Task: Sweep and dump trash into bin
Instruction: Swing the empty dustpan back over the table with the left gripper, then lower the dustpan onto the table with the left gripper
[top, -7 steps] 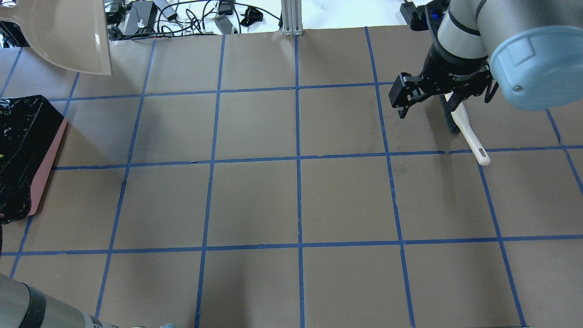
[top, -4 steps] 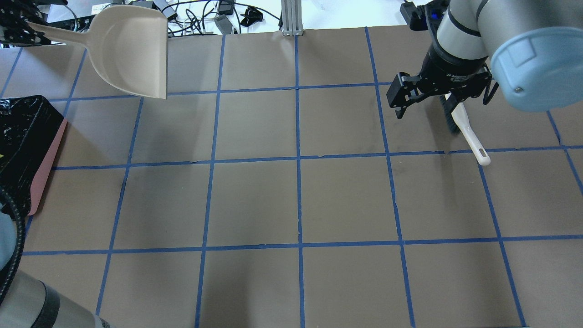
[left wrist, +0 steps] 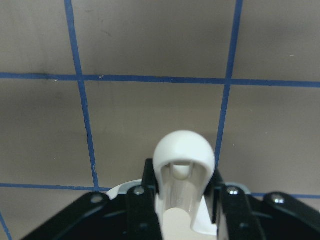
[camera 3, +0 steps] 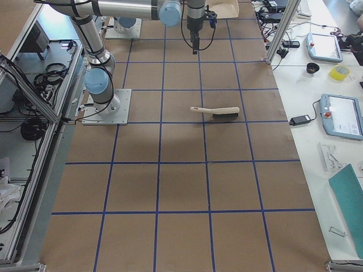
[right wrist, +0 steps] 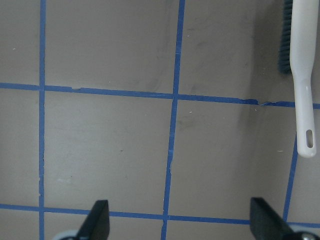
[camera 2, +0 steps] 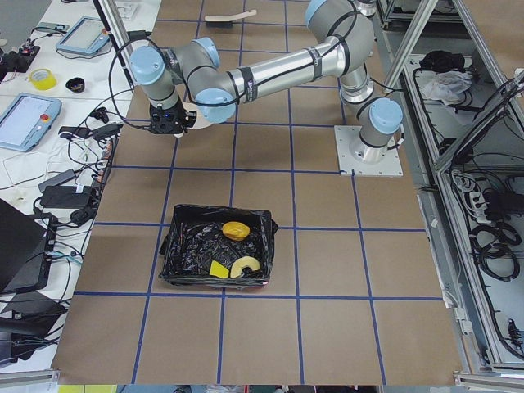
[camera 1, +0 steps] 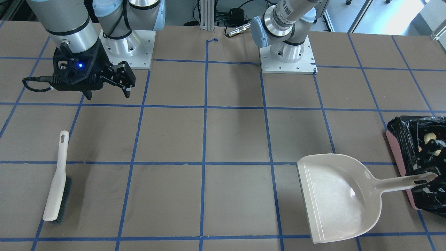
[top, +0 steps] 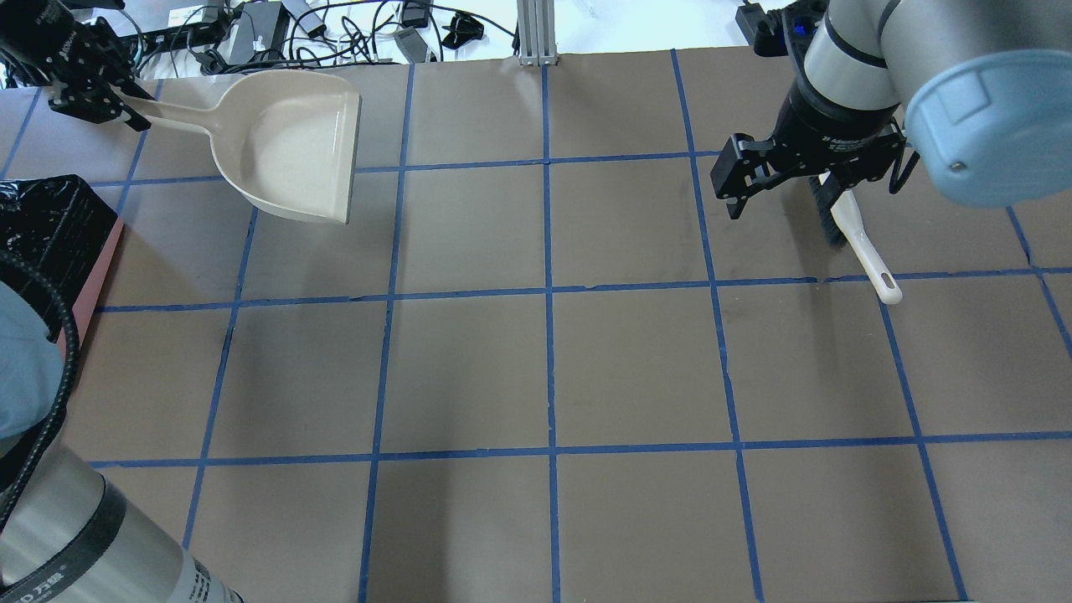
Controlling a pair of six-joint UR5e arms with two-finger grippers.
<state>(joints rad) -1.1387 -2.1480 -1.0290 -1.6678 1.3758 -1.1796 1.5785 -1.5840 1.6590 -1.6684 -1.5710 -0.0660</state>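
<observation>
The bin (top: 50, 234) is a pink container lined with a black bag, at the table's left edge; it also shows in the front view (camera 1: 414, 157). In the left side view the orange lump (camera 2: 235, 231), the cream slice (camera 2: 246, 266) and the yellow sponge wedge (camera 2: 218, 268) lie inside it. My left gripper (top: 92, 96) is shut on the handle (left wrist: 184, 160) of the empty beige dustpan (top: 293, 151), far-left beyond the bin. My right gripper (top: 783, 201) is open and empty, hovering beside the beige brush (top: 858, 243).
The brush (camera 1: 55, 181) lies flat on the table, bristles down on one side, and shows in the right wrist view (right wrist: 302, 75). Cables and power bricks (top: 276, 25) lie beyond the far table edge. Blue tape lines grid the brown table (top: 544, 368).
My left gripper has swung the dustpan right and down into view, from tipped near the bin to level with its mouth facing right. My right gripper has barely moved.
</observation>
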